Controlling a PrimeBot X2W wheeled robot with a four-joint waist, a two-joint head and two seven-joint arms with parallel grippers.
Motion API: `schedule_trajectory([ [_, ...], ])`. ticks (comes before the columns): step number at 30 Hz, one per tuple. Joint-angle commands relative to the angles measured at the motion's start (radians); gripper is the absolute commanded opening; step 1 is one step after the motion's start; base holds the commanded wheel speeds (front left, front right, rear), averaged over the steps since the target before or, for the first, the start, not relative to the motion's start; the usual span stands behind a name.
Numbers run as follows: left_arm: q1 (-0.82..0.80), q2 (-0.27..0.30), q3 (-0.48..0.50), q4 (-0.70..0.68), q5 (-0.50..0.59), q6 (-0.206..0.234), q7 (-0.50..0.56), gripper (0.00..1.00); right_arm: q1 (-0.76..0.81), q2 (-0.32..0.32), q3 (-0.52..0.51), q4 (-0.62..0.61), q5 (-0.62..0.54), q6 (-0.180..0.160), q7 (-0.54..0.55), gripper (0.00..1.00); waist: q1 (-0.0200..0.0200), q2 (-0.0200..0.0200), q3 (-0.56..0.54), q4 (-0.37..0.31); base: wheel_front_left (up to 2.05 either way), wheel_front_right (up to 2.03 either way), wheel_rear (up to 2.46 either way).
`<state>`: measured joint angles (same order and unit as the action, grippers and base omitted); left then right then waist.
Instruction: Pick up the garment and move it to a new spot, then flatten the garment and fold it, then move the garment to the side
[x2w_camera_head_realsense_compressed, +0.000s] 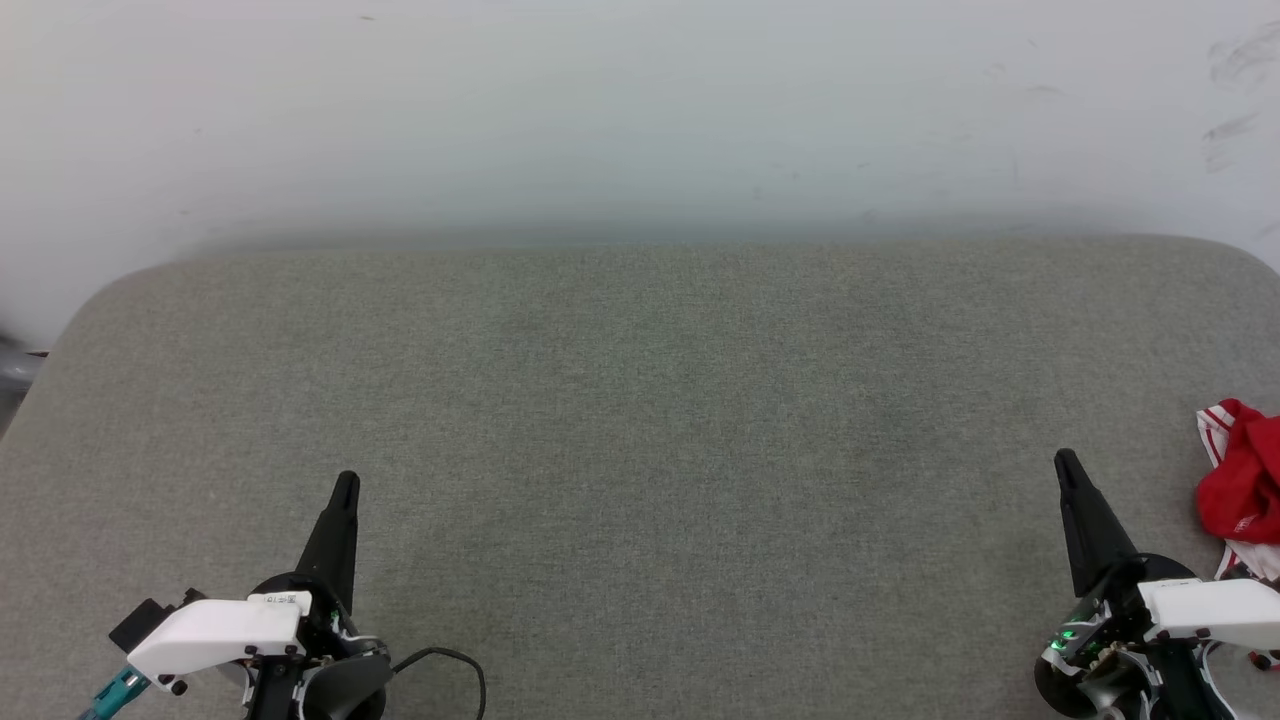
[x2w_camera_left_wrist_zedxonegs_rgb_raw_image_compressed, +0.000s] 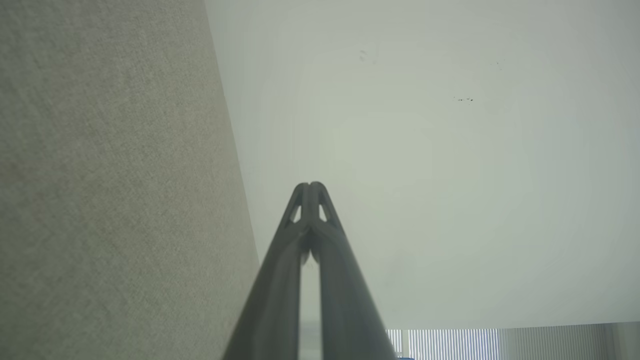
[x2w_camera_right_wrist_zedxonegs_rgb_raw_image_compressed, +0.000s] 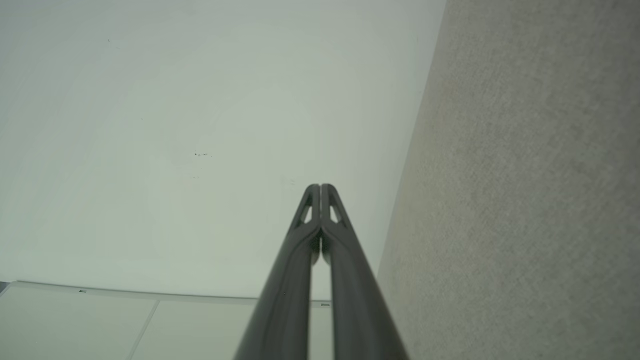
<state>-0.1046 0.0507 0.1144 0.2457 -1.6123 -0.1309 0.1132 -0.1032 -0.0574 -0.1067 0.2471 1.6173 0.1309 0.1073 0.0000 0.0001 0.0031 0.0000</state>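
The garment (x2w_camera_head_realsense_compressed: 1243, 490) is a bunched heap of bright red cloth with white, red-striped trim, lying at the far right edge of the grey padded surface (x2w_camera_head_realsense_compressed: 640, 400) and cut off by the frame. My right gripper (x2w_camera_head_realsense_compressed: 1065, 458) hovers just left of it, shut, holding nothing. Far across the surface, my left gripper (x2w_camera_head_realsense_compressed: 347, 481) is shut and empty at the lower left. In the wrist views the left gripper (x2w_camera_left_wrist_zedxonegs_rgb_raw_image_compressed: 310, 186) and the right gripper (x2w_camera_right_wrist_zedxonegs_rgb_raw_image_compressed: 320, 187) each show both fingers pressed together, pointing at a pale wall.
A pale wall (x2w_camera_head_realsense_compressed: 640, 110) rises behind the surface's far edge. A black cable (x2w_camera_head_realsense_compressed: 455, 660) loops beside my left wrist. White slatted blinds (x2w_camera_left_wrist_zedxonegs_rgb_raw_image_compressed: 500, 342) show at the bottom of the left wrist view.
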Motion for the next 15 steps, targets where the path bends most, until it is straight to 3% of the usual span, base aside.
schedule_trajectory([
  [1,-0.009,-0.002,0.003,0.001,-0.001,-0.002,0.005,0.0,-0.011,0.004,-0.002,0.001,0.001,0.0,0.002,0.0,0.0,-0.0001,0.0,0.0,0.0,0.0,0.0],
  [15,-0.009,-0.002,0.003,0.0,-0.001,-0.002,0.005,0.0,-0.012,0.005,-0.003,0.001,-0.001,0.0,0.004,0.0,0.0,-0.0001,0.0,0.0,0.0,0.0,0.0],
])
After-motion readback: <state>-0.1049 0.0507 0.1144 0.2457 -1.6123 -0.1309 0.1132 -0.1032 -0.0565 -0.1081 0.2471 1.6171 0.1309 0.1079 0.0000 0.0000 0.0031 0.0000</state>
